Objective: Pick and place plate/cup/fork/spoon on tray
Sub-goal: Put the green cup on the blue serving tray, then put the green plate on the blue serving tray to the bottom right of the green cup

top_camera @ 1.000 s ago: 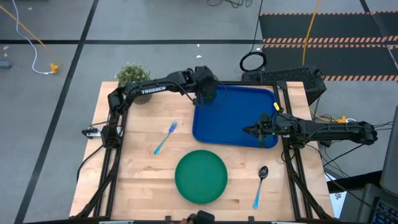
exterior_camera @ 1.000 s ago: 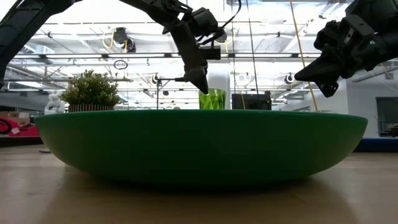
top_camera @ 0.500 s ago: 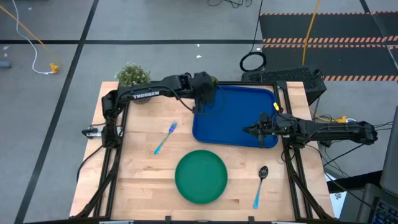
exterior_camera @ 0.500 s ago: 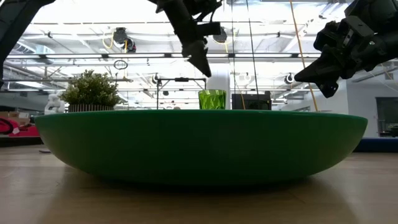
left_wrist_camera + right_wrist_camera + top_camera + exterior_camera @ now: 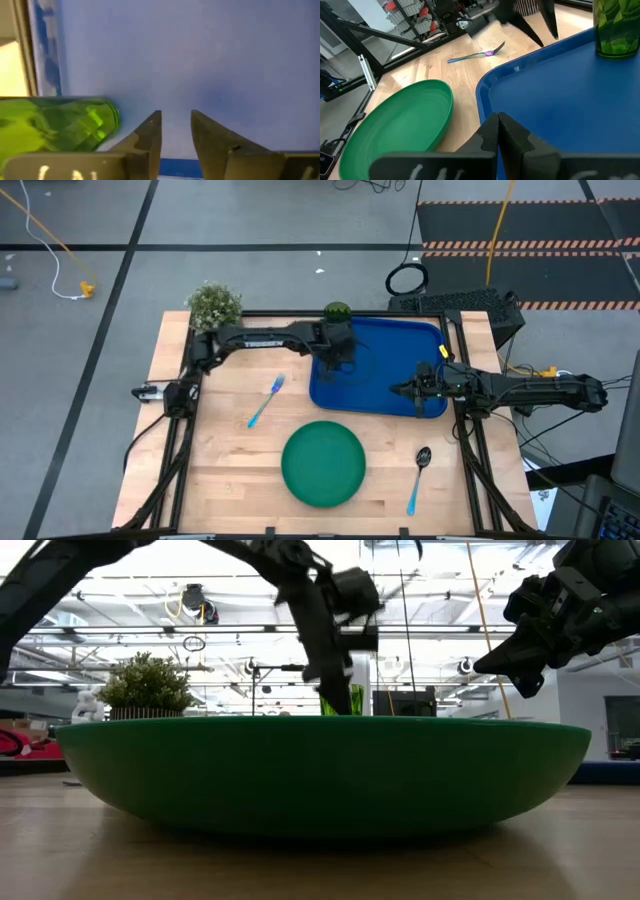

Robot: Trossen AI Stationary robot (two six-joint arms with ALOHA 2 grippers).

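I note the cup (image 5: pixel 337 311) upright at the tray's (image 5: pixel 400 370) far-left corner; left gripper (image 5: pixel 338 360) fingers slightly apart, empty; right gripper (image 5: pixel 396 390) closed.

Two slim matte-black jointed arms, white lettering along the left arm (image 5: pixel 262 340), tapered dark fingers (image 5: pixel 150 137).

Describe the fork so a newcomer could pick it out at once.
Start at the wooden table and find the big blue tray on its far right part. The fork lies flat on bare wood left of the tray, above the round green plate. It has a light-blue handle like the spoon, but that lies right of the plate and ends in a round bowl, not tines.
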